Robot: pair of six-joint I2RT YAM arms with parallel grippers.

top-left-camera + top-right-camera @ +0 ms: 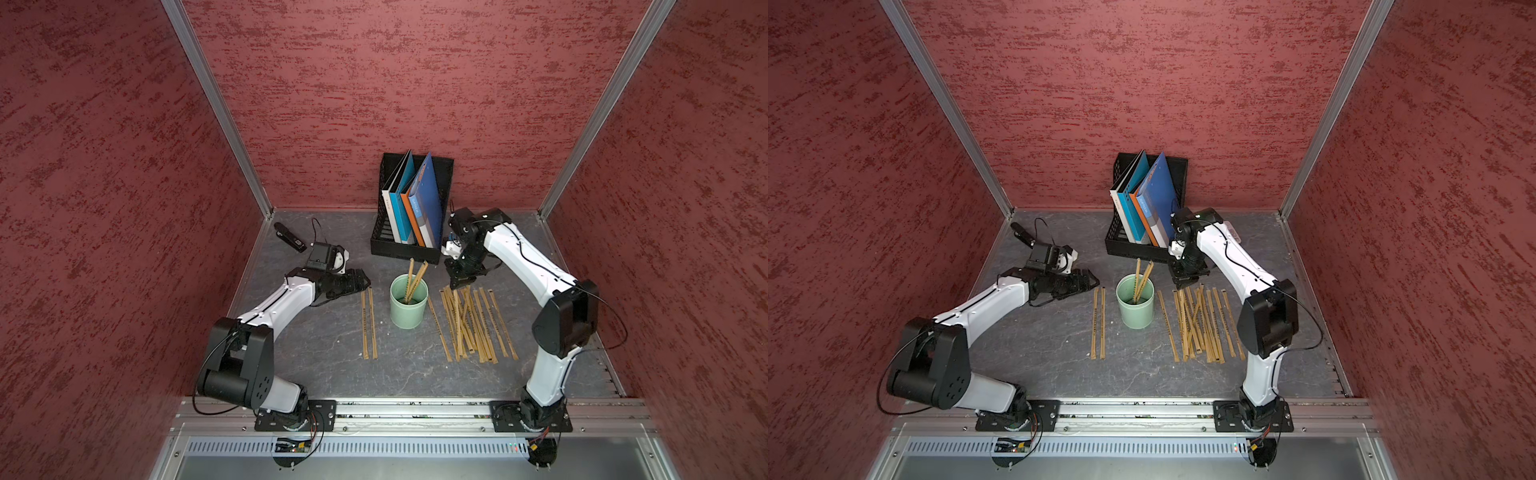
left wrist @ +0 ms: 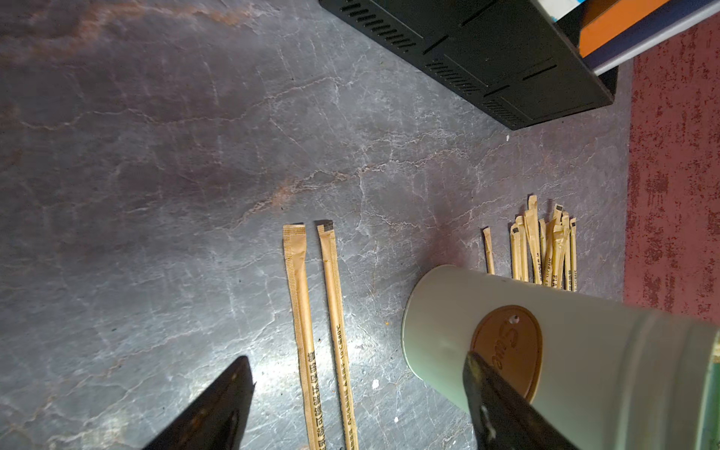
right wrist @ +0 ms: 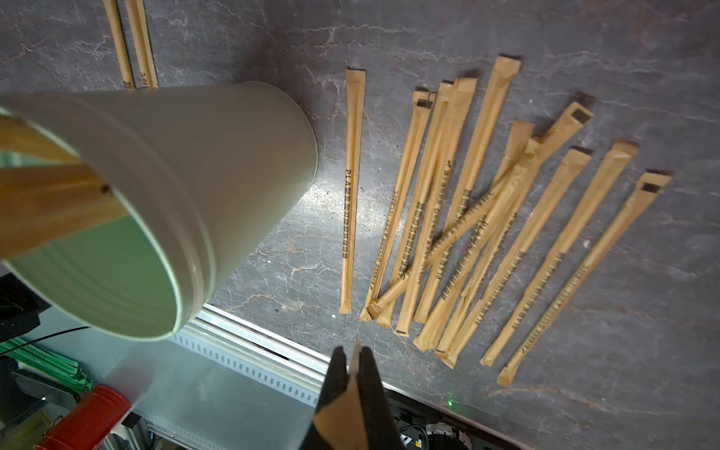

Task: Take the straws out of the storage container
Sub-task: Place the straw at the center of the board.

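The mint-green storage container (image 1: 409, 307) (image 1: 1136, 305) stands upright mid-table with a few straws (image 1: 415, 276) leaning out of it toward the back. Several more straws (image 1: 473, 324) (image 3: 467, 218) lie fanned on the table to its right, and two straws (image 1: 368, 324) (image 2: 300, 311) lie side by side to its left. My right gripper (image 1: 457, 286) (image 3: 352, 354) hovers over the far end of the fanned pile, shut on the tan end of one straw (image 3: 343, 413). My left gripper (image 1: 362, 283) (image 2: 358, 389) is open, low over the far ends of the two left straws, one finger (image 2: 502, 405) close to the container (image 2: 604, 362).
A black mesh file holder (image 1: 384, 245) with blue, orange and white folders stands behind the container. A black stapler (image 1: 289, 237) lies at the back left. Red walls enclose three sides, and a metal rail (image 1: 415, 411) runs along the front edge.
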